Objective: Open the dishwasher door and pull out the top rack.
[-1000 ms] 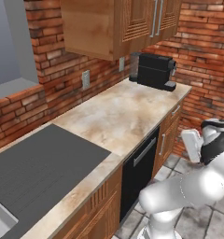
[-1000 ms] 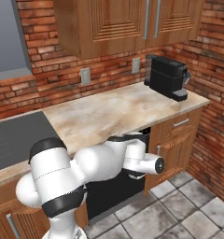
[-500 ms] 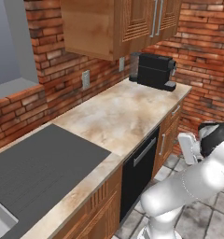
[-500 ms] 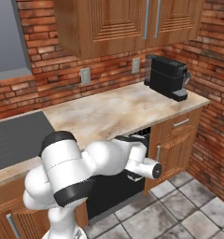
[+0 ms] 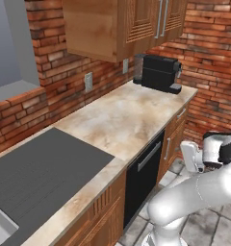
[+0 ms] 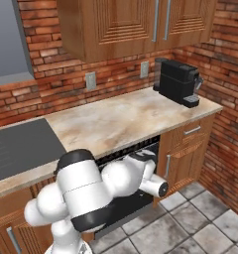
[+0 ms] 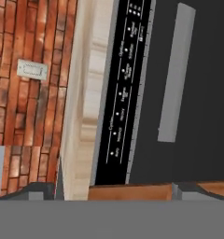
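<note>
since a second ago your arm has swung lower, wrist turned toward the cabinets. fingers are spread wide, holding nothing. the dishwasher door sits closed under the tabletop, its silver bar handle ahead of your hand.

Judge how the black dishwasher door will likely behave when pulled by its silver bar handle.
The dishwasher door looks like a flat rigid panel, so it should swing stiffly rather than flex. Its glossy face is probably slippery, so the bar handle is the better hold. The handle looks rigid and stands proud, probably leaving room for the fingers.
</note>
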